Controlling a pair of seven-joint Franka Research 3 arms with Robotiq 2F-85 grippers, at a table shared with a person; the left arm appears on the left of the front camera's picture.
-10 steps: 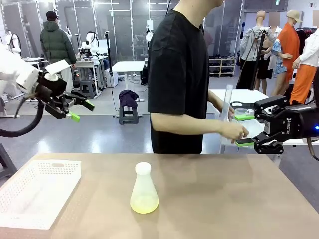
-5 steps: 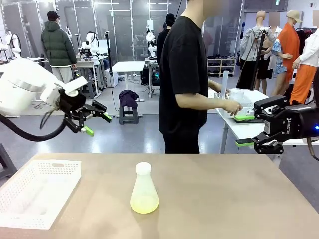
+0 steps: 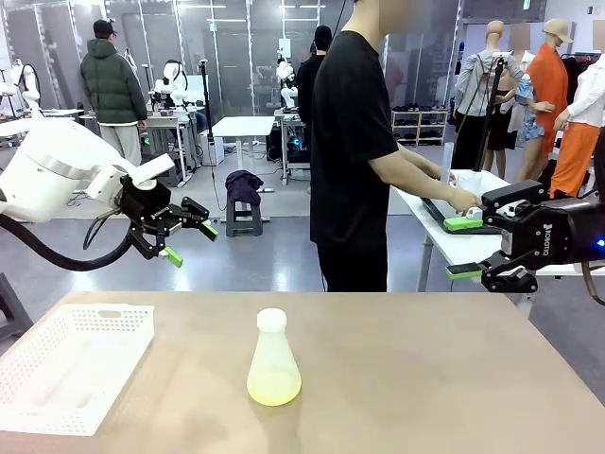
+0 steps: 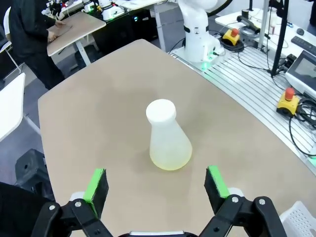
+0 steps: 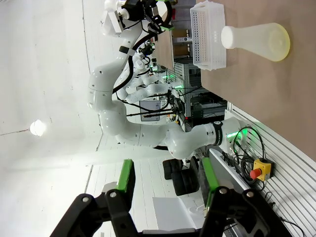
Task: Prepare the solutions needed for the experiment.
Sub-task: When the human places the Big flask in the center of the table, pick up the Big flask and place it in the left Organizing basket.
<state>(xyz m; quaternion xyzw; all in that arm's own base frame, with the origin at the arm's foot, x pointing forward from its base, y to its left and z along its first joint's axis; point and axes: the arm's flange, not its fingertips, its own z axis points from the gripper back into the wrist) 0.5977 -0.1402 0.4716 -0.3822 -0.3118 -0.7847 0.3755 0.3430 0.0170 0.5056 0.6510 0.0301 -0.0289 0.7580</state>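
A frosted conical flask with a white cap stands upright at the middle of the brown table. The solutions form a shallow pale yellow-green layer in its base. My left gripper hangs open in the air to the flask's upper left, above the table's far edge. In the left wrist view the flask stands ahead of the open left gripper, apart from both green pads. My right gripper is open and empty beyond the table's right side. In the right wrist view the right gripper is far from the flask.
A white perforated basket lies at the table's left front, seen too in the right wrist view as the basket. A person in a black shirt stands behind the table, hands on a white side table at the right.
My left arm has swung rightward and lower, toward the table's middle. The person has shifted slightly further right at the side table. The right gripper and flask have not moved.
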